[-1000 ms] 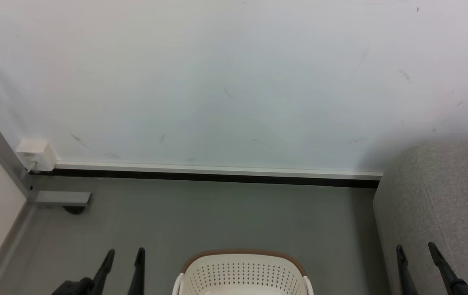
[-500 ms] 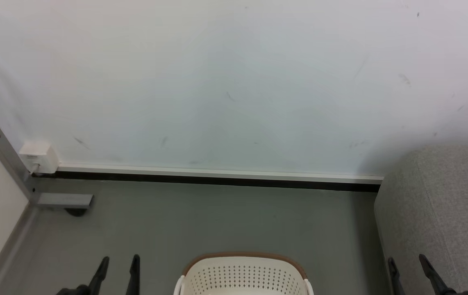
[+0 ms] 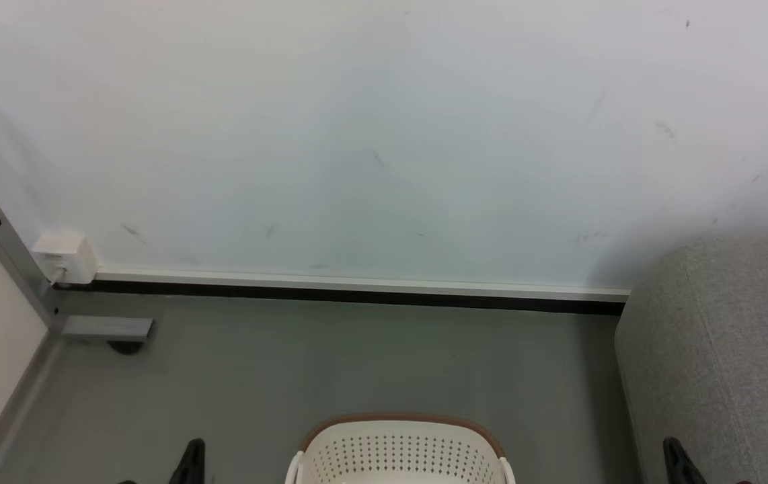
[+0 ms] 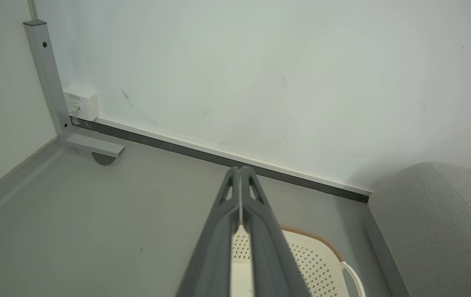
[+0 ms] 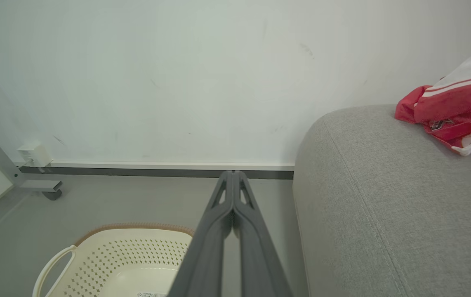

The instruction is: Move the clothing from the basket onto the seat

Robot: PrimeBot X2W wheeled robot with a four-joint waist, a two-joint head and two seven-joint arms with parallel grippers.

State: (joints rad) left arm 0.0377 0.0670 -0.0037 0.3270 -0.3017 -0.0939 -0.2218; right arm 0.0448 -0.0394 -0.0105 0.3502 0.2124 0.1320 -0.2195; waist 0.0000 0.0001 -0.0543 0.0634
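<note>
Now | left gripper (image 4: 240,170), right gripper (image 5: 233,173) closed, empty | clothing (image 5: 452,108) laid on seat (image 5: 375,198) | basket (image 5: 128,249) flanked by seat, wall (image 5: 177,82)

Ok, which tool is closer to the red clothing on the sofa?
The right tool, at the end of the sofa where the clothing lies. The left tool is across the basket from it, over the floor.

Pale wall (image 3: 384,134), a few dark scuff marks; it meets the grey floor (image 3: 330,363) along a white skirting board (image 3: 357,277) with a black strip beneath. Left corner: small white box (image 3: 64,257) on the wall just above the skirting, touching a grey metal post (image 3: 7,252). The post's flat foot (image 3: 107,327) lies along the floor, with a dark wheel (image 3: 125,347) under it.
</note>
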